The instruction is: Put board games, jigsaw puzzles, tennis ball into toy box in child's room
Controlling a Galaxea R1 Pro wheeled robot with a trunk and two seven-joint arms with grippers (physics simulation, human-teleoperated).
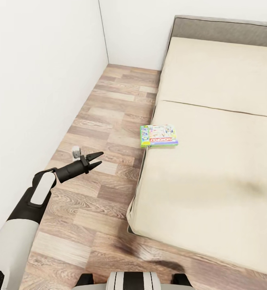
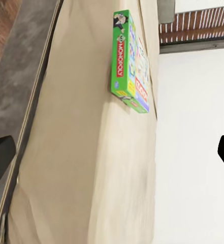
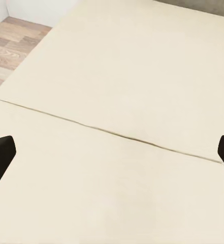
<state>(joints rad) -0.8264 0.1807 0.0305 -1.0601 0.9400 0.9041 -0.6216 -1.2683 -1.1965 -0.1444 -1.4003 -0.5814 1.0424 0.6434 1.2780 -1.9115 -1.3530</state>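
One board game, a flat green-edged Monopoly box (image 1: 159, 135), lies on the left edge of the bed (image 1: 214, 169), which has a beige cover and a grey headboard (image 1: 226, 30). My left gripper (image 1: 100, 158) hangs open over the wood floor, left of the bed and short of the box, pointing toward it. In the left wrist view the Monopoly box (image 2: 129, 61) sits ahead on the bed edge, beyond the spread fingertips (image 2: 0, 157). My right gripper (image 3: 112, 157) is open above the bare bed cover (image 3: 117, 76), holding nothing.
A white wall (image 1: 36, 80) runs close along the left, leaving a strip of plank floor (image 1: 109, 117) between it and the bed. A small grey-white object (image 1: 76, 152) is mounted at the left gripper's wrist. My base (image 1: 133, 280) is at the bed's near corner.
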